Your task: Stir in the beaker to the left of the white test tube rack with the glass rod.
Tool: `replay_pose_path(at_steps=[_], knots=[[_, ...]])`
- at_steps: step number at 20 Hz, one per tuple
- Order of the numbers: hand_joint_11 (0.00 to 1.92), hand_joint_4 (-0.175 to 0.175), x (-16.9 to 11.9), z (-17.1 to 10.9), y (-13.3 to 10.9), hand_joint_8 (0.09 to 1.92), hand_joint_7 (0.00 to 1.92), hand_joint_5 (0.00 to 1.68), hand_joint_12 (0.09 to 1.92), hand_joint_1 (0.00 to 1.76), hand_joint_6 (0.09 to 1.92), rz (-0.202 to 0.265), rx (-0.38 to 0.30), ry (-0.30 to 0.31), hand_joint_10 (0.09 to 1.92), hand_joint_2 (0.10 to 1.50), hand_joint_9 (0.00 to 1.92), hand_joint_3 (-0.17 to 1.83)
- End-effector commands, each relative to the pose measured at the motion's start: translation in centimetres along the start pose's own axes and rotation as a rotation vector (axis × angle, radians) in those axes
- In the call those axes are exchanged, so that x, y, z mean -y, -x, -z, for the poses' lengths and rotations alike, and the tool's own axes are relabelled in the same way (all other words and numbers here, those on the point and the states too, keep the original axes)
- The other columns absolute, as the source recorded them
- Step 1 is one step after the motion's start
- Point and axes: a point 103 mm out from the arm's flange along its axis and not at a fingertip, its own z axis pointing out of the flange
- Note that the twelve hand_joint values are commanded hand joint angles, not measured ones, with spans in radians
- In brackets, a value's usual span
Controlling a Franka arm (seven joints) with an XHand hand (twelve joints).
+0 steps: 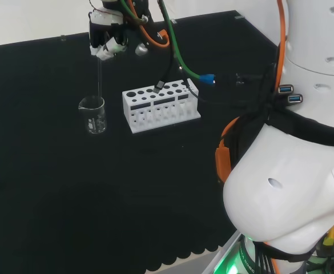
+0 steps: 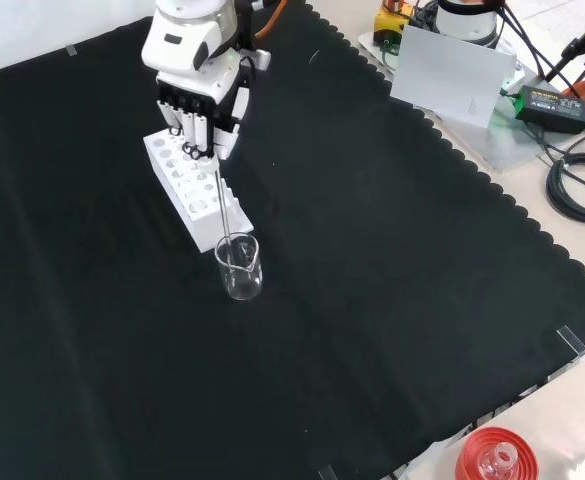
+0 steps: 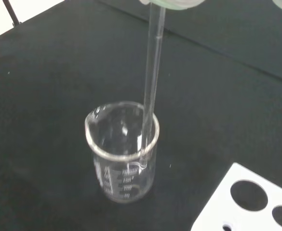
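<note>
Hand [image 2: 200, 105] pinching glass rod [image 3: 152, 86], tip already inside beaker [image 1: 92, 115] beside white test tube rack [image 1: 160, 105]; stirring apparently underway, withdrawal left.

1. The small clear glass beaker [image 1: 93, 115] [image 2: 239, 267] [image 3: 123, 152] with a pouring lip stands upright on the cloth, just left of the rack in the head view.
2. The thin clear glass rod [image 1: 99, 77] [image 2: 220, 208] [image 3: 150, 91] hangs near-vertical, its lower end inside the beaker, beside the wall.
</note>
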Motion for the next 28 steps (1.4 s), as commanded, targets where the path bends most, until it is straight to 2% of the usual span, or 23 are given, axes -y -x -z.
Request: replay_pose_path(at_steps=[1,6,11,18,28], knots=[[1.61,-0.175,2.2,-0.3,-2.2,0.57,1.40,1.41,0.72,1.33,0.09,-0.013,0.005,-0.005,0.48,1.05,1.75,-0.17],[1.61,-0.175,1.6,-0.3,-4.0,0.57,1.40,1.41,0.72,1.33,0.09,0.003,-0.010,0.007,0.48,1.05,1.75,-0.17],[1.61,-0.175,0.2,-0.5,-4.6,0.57,1.40,1.41,0.72,1.33,0.09,0.023,-0.013,0.002,0.48,1.05,1.75,-0.17],[1.61,-0.175,-1.5,-0.4,-4.3,0.57,1.40,1.41,0.72,1.33,0.09,0.039,-0.013,0.002,0.48,1.05,1.75,-0.17],[1.61,-0.175,-1.0,0.1,-3.1,0.57,1.40,1.41,0.72,1.33,0.09,0.028,-0.005,0.008,0.48,1.05,1.75,-0.17]])
